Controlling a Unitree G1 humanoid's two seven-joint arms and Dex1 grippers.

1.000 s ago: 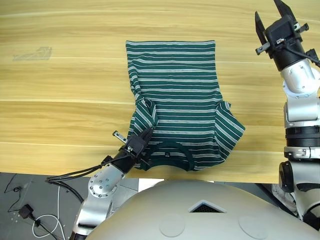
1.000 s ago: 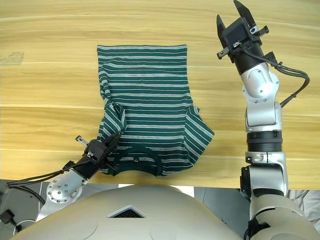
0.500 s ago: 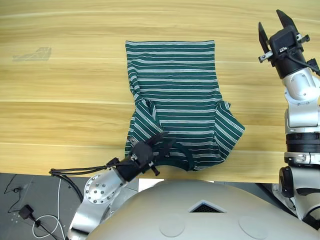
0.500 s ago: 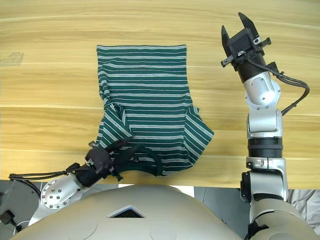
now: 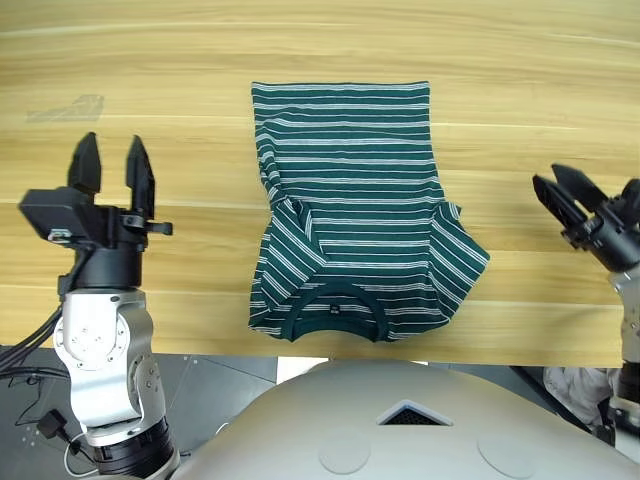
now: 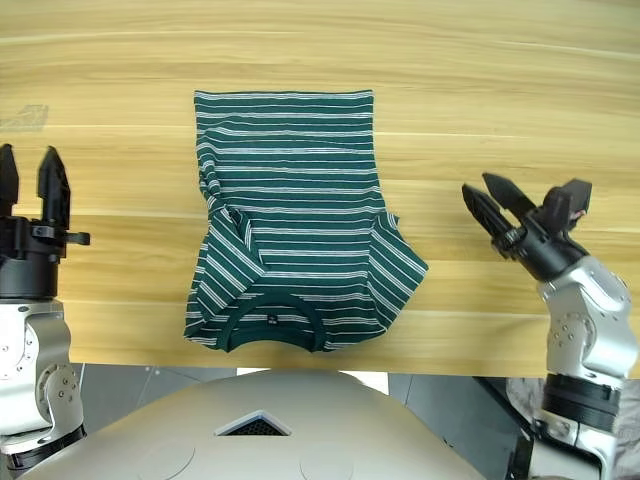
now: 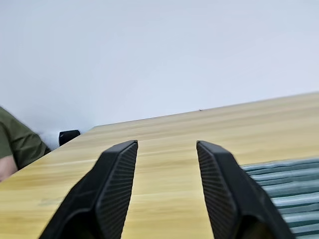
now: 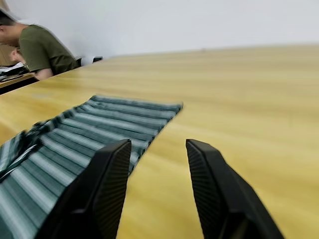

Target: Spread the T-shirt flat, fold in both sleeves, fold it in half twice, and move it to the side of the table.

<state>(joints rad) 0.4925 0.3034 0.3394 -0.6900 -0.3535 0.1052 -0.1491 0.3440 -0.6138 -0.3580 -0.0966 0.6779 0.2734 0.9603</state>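
Pale wooden table [image 5: 300, 40] with long grain lines, white wall behind. One dark green white-striped T-shirt [image 5: 350, 200] lies at the table's centre, hem toward the far side, collar at the near edge. Its sleeve on the robot's left is folded in over the body; the sleeve on the right is creased and juts outward past the body's edge. Left gripper [image 5: 110, 150]: raised over the table's left part, well apart from the garment, fingers parted wide, nothing held. Right gripper [image 6: 478, 188]: near the right sleeve, not touching it, fingers likewise spread and empty.
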